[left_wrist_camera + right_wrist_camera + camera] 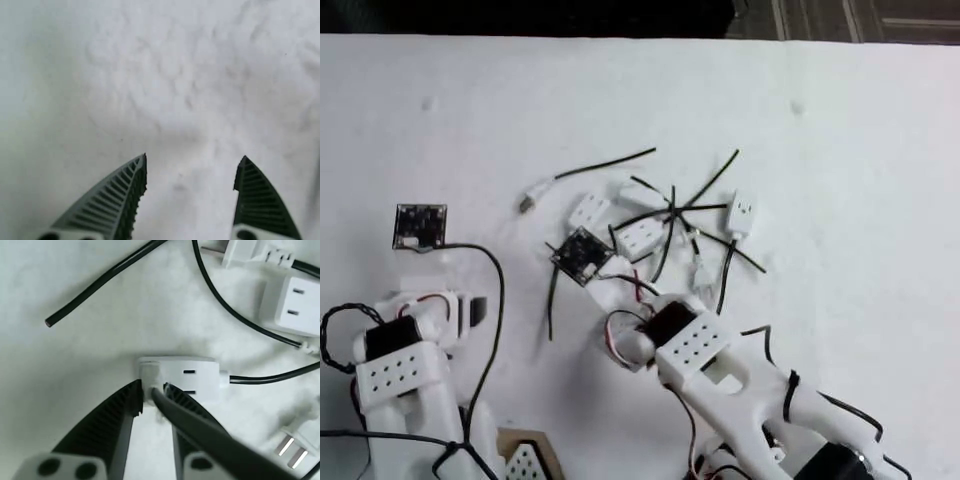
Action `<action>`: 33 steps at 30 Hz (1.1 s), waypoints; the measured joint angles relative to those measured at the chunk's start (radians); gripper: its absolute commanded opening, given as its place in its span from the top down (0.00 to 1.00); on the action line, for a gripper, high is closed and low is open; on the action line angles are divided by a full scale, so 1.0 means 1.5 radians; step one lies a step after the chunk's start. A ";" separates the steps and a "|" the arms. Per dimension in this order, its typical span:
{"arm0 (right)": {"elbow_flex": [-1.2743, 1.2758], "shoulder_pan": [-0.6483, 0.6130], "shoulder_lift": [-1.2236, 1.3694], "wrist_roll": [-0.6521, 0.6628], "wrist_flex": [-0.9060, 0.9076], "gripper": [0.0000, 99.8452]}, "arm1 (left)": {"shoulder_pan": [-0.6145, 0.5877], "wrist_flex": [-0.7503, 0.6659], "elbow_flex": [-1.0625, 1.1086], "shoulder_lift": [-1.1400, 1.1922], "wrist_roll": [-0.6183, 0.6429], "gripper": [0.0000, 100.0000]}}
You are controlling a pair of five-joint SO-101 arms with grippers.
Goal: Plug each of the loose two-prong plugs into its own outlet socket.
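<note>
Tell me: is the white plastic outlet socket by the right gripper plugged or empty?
Empty. The white plastic outlet socket shows both dark slots uncovered, with no prongs in them.

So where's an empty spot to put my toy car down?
Bare table runs along the far edge beyond the cords, and out past the end socket on the right arm's side. The middle is crowded: crossing cords, plugs and the right claw pinching a plug.
</note>
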 measured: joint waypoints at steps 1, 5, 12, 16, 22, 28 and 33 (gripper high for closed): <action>0.000 0.000 0.000 0.008 0.000 0.98 | 0.000 0.000 0.000 0.000 0.000 0.72; 0.000 0.000 0.006 0.042 0.000 0.98 | 0.000 0.000 0.000 0.000 0.000 0.72; 0.000 0.000 0.006 0.051 0.001 0.98 | 0.000 0.000 0.000 0.000 0.000 0.72; -0.004 0.000 0.007 0.051 0.003 0.98 | 0.000 0.000 0.000 0.000 0.000 0.72; -0.049 -0.004 0.020 0.051 0.050 0.85 | 0.000 0.000 0.000 0.000 0.000 0.72; -0.137 -0.029 0.015 -0.014 0.217 0.74 | 0.029 0.000 0.002 0.000 0.000 0.72; -0.195 -0.046 -0.091 -0.033 0.338 0.74 | 0.071 0.005 0.002 0.000 0.000 0.72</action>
